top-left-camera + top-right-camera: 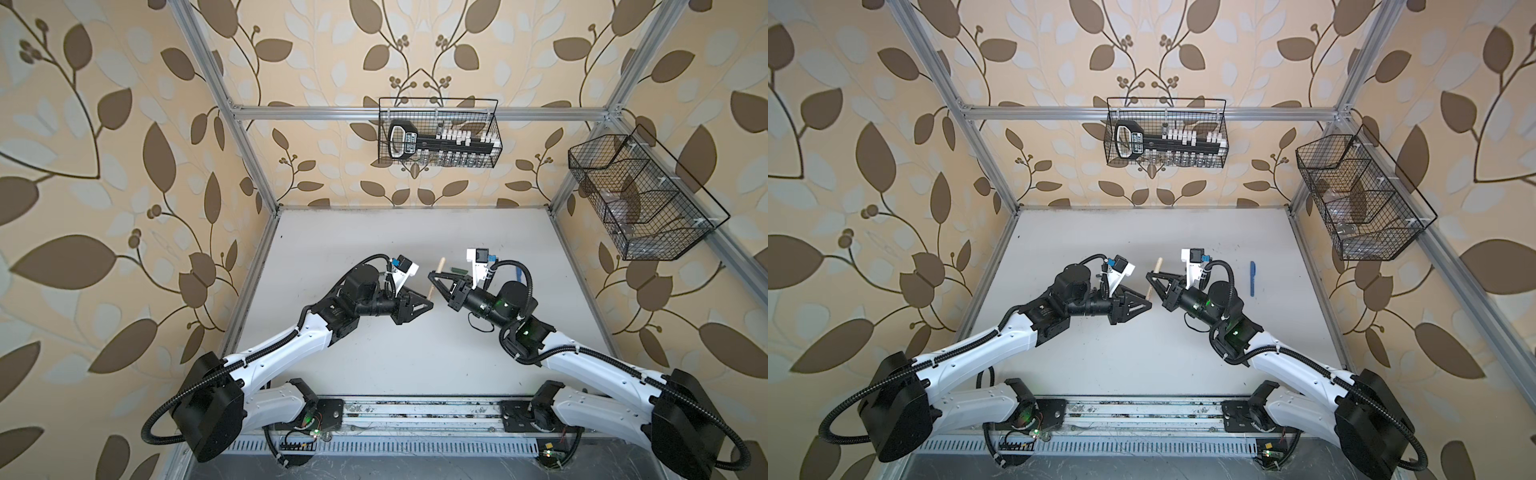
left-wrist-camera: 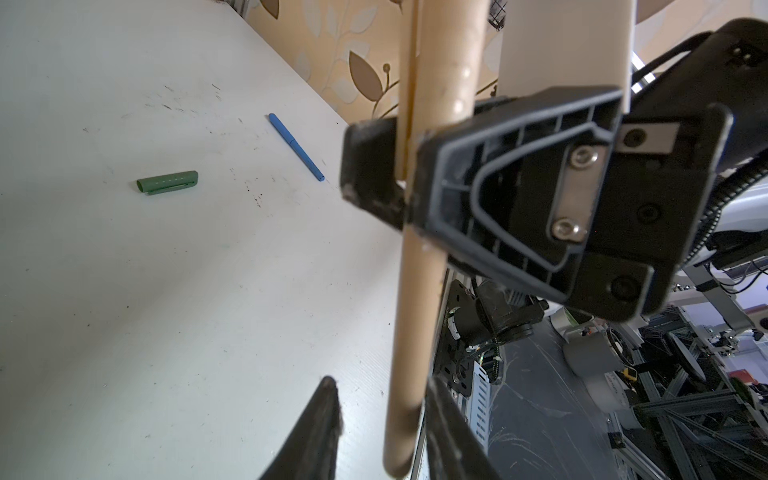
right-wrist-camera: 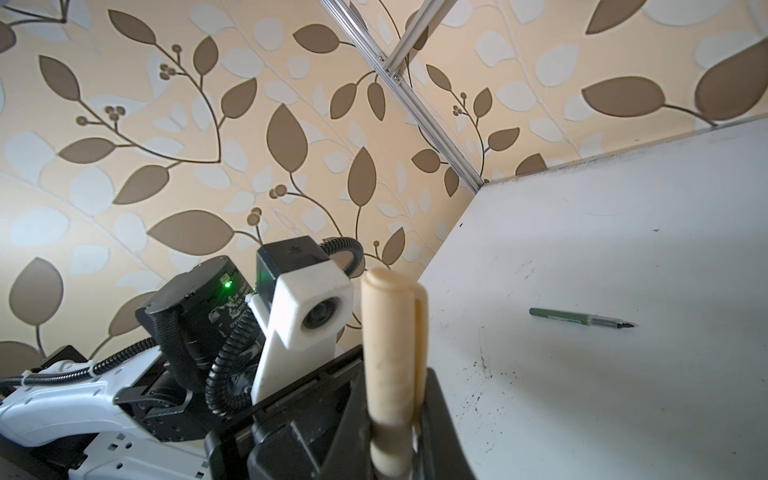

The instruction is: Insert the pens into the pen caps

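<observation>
The right hand (image 1: 433,275) is clamped on the tan pen (image 2: 415,299), held above the desk (image 1: 374,353), with the tan cap (image 3: 390,316) on one end. The left hand (image 1: 430,305) has its jaws apart, straddling the pen's other end. The green cap (image 2: 168,183), blue pen (image 2: 295,147) and uncapped green pen (image 3: 582,319) lie on the desk.

Pens, three: tan pen (image 2: 415,311), blue pen (image 1: 1252,278), green pen (image 3: 569,316); caps, three: two fitted, green cap (image 2: 167,182) loose; wire baskets, two: far basket (image 1: 384,124), right basket (image 1: 590,158); robot arms, two: left arm (image 1: 286,343), right arm (image 1: 582,361).
</observation>
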Controlling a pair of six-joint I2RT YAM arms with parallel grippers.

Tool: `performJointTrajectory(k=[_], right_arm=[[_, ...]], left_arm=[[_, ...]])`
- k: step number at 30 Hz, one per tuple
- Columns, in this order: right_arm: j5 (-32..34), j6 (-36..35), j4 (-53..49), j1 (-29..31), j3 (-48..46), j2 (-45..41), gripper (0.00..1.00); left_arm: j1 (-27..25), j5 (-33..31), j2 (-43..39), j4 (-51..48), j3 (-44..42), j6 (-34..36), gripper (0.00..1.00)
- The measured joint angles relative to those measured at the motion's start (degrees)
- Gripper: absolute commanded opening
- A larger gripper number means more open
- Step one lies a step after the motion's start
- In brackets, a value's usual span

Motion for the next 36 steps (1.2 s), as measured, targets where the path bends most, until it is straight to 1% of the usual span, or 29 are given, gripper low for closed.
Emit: performJointTrajectory(k=[4, 6, 11, 14, 18, 19, 21, 23, 24, 26, 31, 36], right_arm=[[0.26, -0.02, 0.11, 0.35, 0.31, 0.11, 0.0], [0.31, -0.02, 0.42, 0.46, 0.33, 0.26, 0.0], [0.96, -0.24, 0.33, 0.94, 0.33, 0.42, 0.0], [1.55, -0.46, -0.04, 1.03, 0.33, 0.39, 0.0], [2.47, -0.68, -0.94, 1.4, 0.33, 0.0, 0.0], [2.64, -0.76, -1.16, 1.49, 0.33, -0.15, 0.0], [3.13, -1.6, -1.77, 1.79, 0.33, -0.76, 0.0], [3.45, -2.49, -2.16, 2.12, 0.33, -1.46, 0.0], [3.54, -2.71, -2.34, 2.16, 0.33, -1.75, 0.0], [3.76, -3.21, -2.71, 2.25, 0.33, -2.21, 0.0], [4.24, -4.0, -3.5, 2.25, 0.33, -2.45, 0.0], [4.74, -4.28, -3.78, 2.27, 0.33, -2.32, 0.0]], left_arm=[[0.0, -0.02, 0.0, 0.33, 0.0, 0.07, 0.31], [0.0, -0.07, 0.0, 0.31, 0.0, 0.0, 0.26], [-0.02, -0.2, 0.0, 0.31, 0.0, 0.07, 0.2], [-0.02, -0.24, 0.0, 0.28, 0.0, 0.24, 0.15], [-0.13, -0.15, 0.0, 0.28, 0.0, 1.31, 0.15], [-0.13, -0.11, 0.0, 0.28, 0.0, 1.4, 0.16], [-0.11, -0.33, 0.0, 0.24, 0.0, 1.57, 0.3], [0.0, -1.14, 0.0, 0.24, 0.0, 1.33, 0.37], [0.0, -1.33, 0.0, 0.28, 0.0, 1.16, 0.4], [0.0, -1.64, 0.0, 0.22, 0.0, 0.92, 0.4], [0.0, -1.62, 0.0, 0.22, 0.0, 0.79, 0.3], [-0.02, -1.31, 0.0, 0.24, 0.0, 0.59, 0.17]])
